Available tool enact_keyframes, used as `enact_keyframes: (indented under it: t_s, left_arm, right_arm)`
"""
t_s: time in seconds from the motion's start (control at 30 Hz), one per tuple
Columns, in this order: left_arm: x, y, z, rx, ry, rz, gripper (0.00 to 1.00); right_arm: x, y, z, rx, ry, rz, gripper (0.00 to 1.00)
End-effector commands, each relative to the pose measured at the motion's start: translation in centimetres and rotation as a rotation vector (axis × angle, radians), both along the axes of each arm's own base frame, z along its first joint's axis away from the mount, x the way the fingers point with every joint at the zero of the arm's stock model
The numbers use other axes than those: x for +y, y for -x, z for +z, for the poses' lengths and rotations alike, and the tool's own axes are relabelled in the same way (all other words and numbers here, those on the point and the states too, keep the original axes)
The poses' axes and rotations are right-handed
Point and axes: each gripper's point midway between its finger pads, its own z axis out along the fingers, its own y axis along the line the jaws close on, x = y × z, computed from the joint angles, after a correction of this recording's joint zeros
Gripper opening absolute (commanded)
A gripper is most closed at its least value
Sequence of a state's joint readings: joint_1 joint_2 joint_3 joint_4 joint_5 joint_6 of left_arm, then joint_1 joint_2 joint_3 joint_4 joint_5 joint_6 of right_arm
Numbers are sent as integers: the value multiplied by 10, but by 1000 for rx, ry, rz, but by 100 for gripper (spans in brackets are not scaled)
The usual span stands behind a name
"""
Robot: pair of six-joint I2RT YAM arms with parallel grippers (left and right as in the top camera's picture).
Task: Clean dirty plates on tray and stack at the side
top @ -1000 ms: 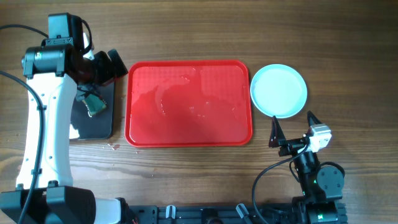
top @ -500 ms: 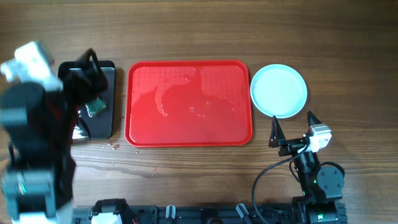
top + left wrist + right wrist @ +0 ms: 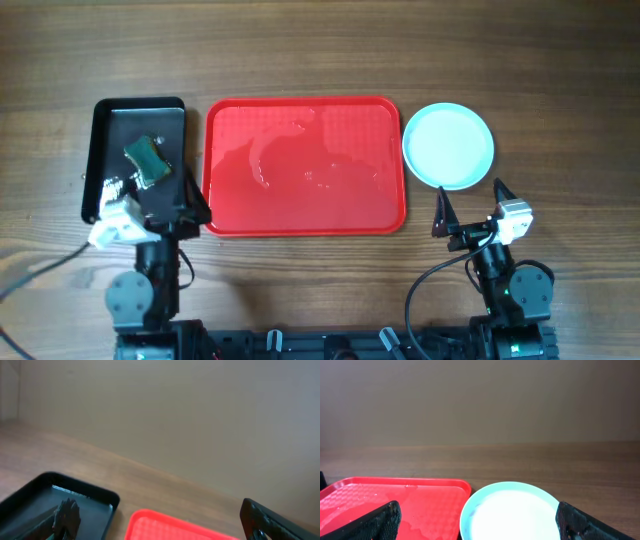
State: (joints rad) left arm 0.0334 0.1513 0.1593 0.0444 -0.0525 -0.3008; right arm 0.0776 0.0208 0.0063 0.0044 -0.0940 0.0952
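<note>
left gripper [image 3: 165, 203] had pulled back to the near end of the black tray [image 3: 110, 125]. It looked wide and empty, and both fingers showed in its wrist view. right gripper [image 3: 470, 190] hadn't moved: parked, spread wide, holding nothing. Beyond them, the sponge [image 3: 148, 160] was left lying in the black tray, and the red tray [image 3: 300, 205] was bare apart from wet streaks. The plates [image 3: 448, 146] sat stacked on the table just right of the red tray, top one clean; couldn't count them from above. My read: cleaning done, arms homing.
</note>
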Motion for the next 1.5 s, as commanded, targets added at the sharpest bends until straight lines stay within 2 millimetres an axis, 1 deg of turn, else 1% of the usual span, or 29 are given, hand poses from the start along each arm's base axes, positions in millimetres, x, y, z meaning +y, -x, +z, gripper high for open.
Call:
enact_keyframes:
  t_s: [0.0,0.13,0.17,0.33,1.47]
  left_arm:
    - [-4,2,-17,-16,-11,-20,100]
    - [-5,2,-37,0,-10,-25,100]
    - [-5,2,-45,21,-10,-29,100]
    - [-6,3,-71,126,-9,-33,100]
    - [-7,2,-71,127,-24,-40,100]
  right_arm:
    - [1,0,1,-6,7,10,100]
    - [1,0,1,-6,7,10,100]
    - [1,0,1,-6,7,10,100]
    - [1,0,1,-6,7,10,100]
    - [1,0,1,-6,6,10,100]
